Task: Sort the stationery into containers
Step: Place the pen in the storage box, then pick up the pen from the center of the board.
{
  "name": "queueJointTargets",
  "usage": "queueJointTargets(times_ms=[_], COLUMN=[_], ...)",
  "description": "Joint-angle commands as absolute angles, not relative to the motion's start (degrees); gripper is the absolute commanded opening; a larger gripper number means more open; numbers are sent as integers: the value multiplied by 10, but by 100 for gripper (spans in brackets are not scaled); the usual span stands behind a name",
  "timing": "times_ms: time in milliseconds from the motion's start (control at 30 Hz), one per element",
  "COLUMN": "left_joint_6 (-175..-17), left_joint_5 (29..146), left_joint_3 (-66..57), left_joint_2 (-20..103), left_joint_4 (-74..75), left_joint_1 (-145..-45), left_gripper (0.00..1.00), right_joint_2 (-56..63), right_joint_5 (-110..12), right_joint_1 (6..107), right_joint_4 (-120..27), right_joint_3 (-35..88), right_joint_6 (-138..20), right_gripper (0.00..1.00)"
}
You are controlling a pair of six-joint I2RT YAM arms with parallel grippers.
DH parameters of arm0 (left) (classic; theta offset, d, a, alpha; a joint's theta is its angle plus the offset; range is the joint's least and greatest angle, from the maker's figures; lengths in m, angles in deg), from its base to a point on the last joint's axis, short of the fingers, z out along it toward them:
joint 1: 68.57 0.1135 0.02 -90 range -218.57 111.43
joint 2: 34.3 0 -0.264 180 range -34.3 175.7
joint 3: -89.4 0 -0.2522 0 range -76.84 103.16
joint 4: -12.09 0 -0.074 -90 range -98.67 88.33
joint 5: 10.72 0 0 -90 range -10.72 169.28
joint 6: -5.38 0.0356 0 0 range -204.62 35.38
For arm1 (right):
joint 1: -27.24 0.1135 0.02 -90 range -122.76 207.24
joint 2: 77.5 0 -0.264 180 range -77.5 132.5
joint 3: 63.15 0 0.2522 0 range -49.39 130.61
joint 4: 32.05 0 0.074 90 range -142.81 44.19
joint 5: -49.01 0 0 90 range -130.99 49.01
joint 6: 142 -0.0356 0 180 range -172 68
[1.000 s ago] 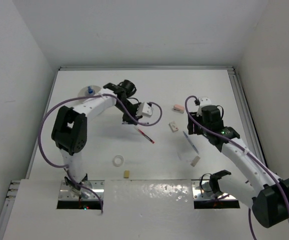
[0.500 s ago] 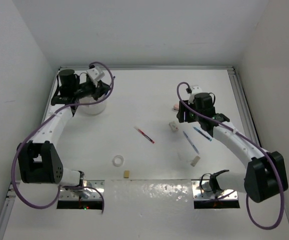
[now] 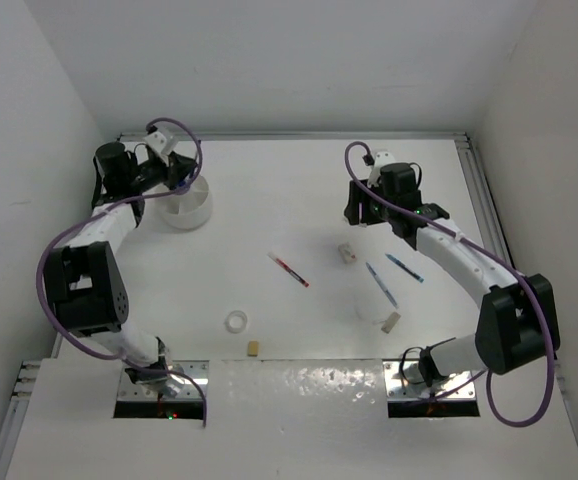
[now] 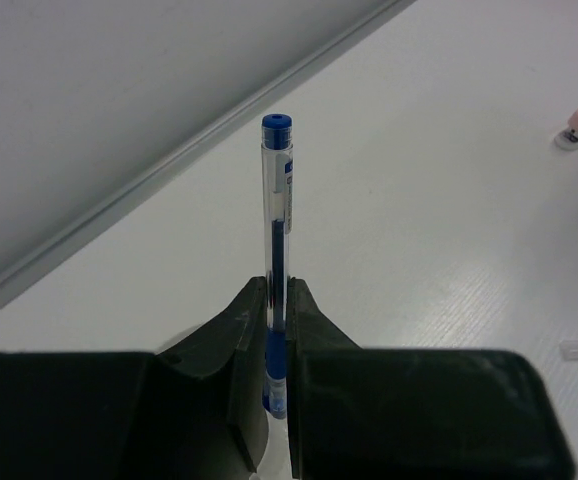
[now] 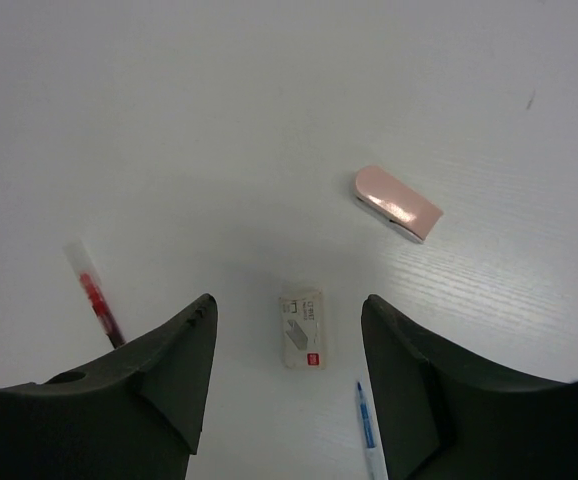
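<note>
Arms were swung farther back over the desk [image 3: 299,190].
Left tool [image 4: 279,300] was clamped on a clear blue pen [image 4: 277,200]; right tool [image 5: 287,305] was held apart over a small white block [image 5: 302,330].

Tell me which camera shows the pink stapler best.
Right wrist: the pink stapler lies whole, near and unobstructed. Left wrist catches it small at the right edge; in the top view the right arm appears to cover it.
</note>
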State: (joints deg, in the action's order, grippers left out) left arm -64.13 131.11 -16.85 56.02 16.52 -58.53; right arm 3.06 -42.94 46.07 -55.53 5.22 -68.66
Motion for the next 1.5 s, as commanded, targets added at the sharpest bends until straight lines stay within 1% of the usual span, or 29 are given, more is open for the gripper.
queueJointTargets(times_ms=[0, 200, 367, 533, 600, 633, 700, 733, 800, 833, 900, 967, 1100, 1167, 1233, 1267, 1300, 1333, 1367, 1400, 1433, 1467], left_joint_6=[-631, -635, -663, -606, -598, -592, -589, -588, -578, -547, -500, -482, -449, -425, -317, -251, -129, -83, -49, -18, -17, -21], left_joint_5=[1369, 1374, 1312, 1307, 1304, 1303, 1304, 1306, 1336, 1351, 1381, 1396, 1458, 1446, 1414, 1369, 1341, 1312, 1273, 1259, 1248, 1238], left_joint_3=[-162, -193, -219, -222, -220, -221, -220, -216, -209, -195, -171, -155, -113, -97, -58, -42, -15, -7, -2, 5, 9, 20], left_joint_2=[586, 598, 611, 634, 640, 642, 641, 640, 639, 634, 625, 619, 590, 578, 574, 575, 588, 596, 606, 626, 639, 665], left_joint_4=[178, 199, 261, 244, 236, 235, 227, 223, 198, 183, 123, 77, 25, -39, -126, -256, -323, -377, -466, -499, -538, -551], left_joint_1=[-577, -585, -585, -586, -587, -587, -587, -586, -585, -583, -582, -581, -591, -611, -653, -674, -726, -750, -776, -818, -836, -855], left_gripper=[0, 0, 0, 0, 5, 10, 18, 28, 37, 45, 52, 55, 57, 57, 54, 53, 53, 55, 57, 62, 67, 76], right_joint_2=[50, 65, 65, 57, 52, 51, 48, 47, 45, 45, 46, 45, 38, 29, 18, 15, 12, 8, -2, -8, -14, -26], right_joint_5=[-434, -433, -433, -415, -411, -411, -411, -411, -411, -411, -413, -417, -420, -420, -422, -428, -431, -434, -439, -443, -451, -475], right_joint_1=[458, 458, 458, 457, 458, 458, 457, 458, 458, 457, 458, 458, 461, 461, 460, 461, 461, 461, 460, 458, 453, 448], right_joint_4=[-566, -580, -594, -615, -618, -617, -619, -619, -619, -620, -620, -622, -622, -618, -615, -616, -620, -624, -629, -627, -626, -619], right_joint_3=[98, 120, 127, 131, 131, 129, 128, 127, 125, 125, 127, 128, 126, 116, 102, 97, 88, 84, 76, 61, 51, 42], right_joint_6=[-684, -684, -677, -665, -662, -662, -662, -662, -662, -662, -659, -658, -649, -646, -637, -632, -625, -624, -621, -619, -618, -617], right_gripper=[59, 59, 59, 59, 59, 59, 59, 59, 59, 59, 59, 59, 60, 62, 66, 68, 71, 72, 74, 78, 80, 82])
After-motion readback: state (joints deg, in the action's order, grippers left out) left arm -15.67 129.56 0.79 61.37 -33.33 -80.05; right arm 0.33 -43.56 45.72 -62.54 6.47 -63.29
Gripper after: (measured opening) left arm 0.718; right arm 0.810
